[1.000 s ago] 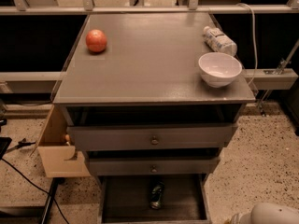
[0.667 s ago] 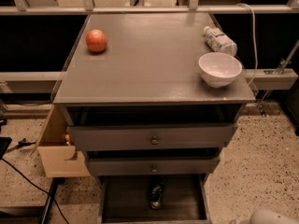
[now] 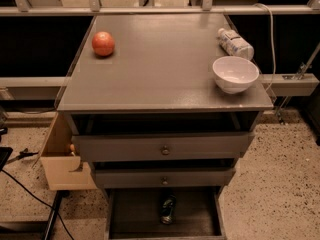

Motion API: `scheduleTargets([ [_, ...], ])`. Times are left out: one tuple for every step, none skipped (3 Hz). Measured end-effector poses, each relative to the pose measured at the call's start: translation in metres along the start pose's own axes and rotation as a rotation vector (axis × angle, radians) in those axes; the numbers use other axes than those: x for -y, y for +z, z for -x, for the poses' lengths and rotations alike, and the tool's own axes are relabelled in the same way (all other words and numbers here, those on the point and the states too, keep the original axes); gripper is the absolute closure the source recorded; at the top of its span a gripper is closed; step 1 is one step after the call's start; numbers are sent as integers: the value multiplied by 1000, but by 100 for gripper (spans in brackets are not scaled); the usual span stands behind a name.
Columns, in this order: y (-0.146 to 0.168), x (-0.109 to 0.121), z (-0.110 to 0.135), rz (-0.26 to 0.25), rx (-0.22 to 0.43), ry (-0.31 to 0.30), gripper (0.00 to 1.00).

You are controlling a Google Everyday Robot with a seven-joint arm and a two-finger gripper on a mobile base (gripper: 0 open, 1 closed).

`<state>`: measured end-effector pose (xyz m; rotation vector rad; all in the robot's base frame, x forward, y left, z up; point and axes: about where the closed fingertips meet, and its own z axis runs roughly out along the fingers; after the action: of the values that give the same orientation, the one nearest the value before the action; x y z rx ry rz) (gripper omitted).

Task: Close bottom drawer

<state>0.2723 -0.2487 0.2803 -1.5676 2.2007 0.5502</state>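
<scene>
The bottom drawer (image 3: 135,211) of the grey cabinet is pulled far out at the lower edge of the camera view, showing its dark grey inside. A dark can (image 3: 167,208) lies in it. Its front panel and knob are cut off by the lower edge. The middle drawer (image 3: 162,178) and the top drawer (image 3: 162,147) above it stand slightly out, each with a small round knob. My gripper is out of view.
On the cabinet top (image 3: 160,69) are an orange fruit (image 3: 103,43) at the back left, a white bowl (image 3: 235,74) at the right and a lying plastic bottle (image 3: 235,43) behind it. A light wooden box (image 3: 60,161) sits against the cabinet's left side. Cables (image 3: 30,189) run on the floor at the left.
The pale arm part at the lower right corner has sunk out of view. The drawers and the things on top have not moved.
</scene>
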Motion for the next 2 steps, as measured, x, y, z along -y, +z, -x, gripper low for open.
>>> scheduleTargets([
  [0,0,0,0,0,0,100],
  [18,7,-6,-6,23,-11,100],
])
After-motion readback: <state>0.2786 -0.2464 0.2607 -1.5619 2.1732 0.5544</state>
